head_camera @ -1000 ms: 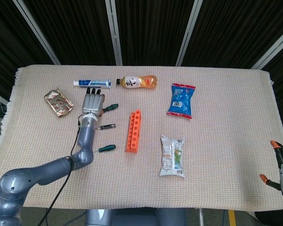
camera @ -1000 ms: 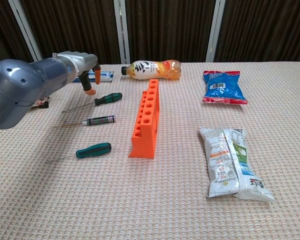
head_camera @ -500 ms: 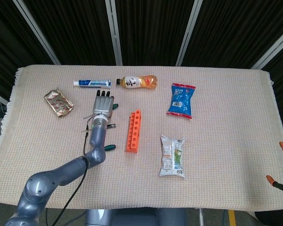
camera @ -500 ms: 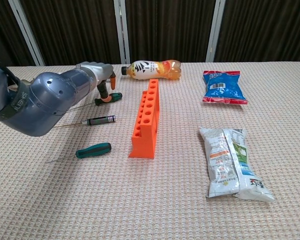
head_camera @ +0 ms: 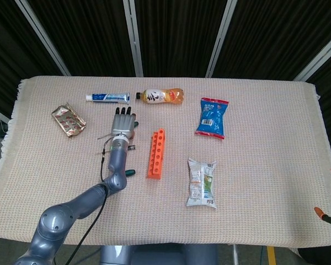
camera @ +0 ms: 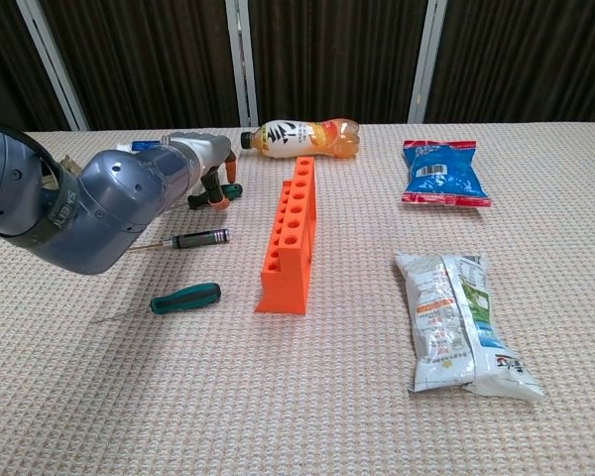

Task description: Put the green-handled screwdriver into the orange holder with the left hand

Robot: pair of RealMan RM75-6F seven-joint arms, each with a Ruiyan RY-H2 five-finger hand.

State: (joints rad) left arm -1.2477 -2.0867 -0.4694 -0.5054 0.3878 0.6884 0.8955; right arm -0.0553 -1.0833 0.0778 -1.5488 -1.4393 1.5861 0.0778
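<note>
Two green screwdrivers: far one (camera: 230, 190) under left hand (head_camera: 124, 122), fingers spread over handle, no hold visible. Near one (camera: 184, 297) lies apart. Holder (camera: 291, 233) beside. Risk: handle rolls away, or black driver (camera: 200, 238) knocked.

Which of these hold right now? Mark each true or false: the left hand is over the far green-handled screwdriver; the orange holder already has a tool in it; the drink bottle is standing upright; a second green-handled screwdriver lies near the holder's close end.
1. The left hand is over the far green-handled screwdriver: true.
2. The orange holder already has a tool in it: false, its visible holes look empty.
3. The drink bottle stands upright: false, it lies on its side.
4. A second green-handled screwdriver lies near the holder's close end: true.
</note>
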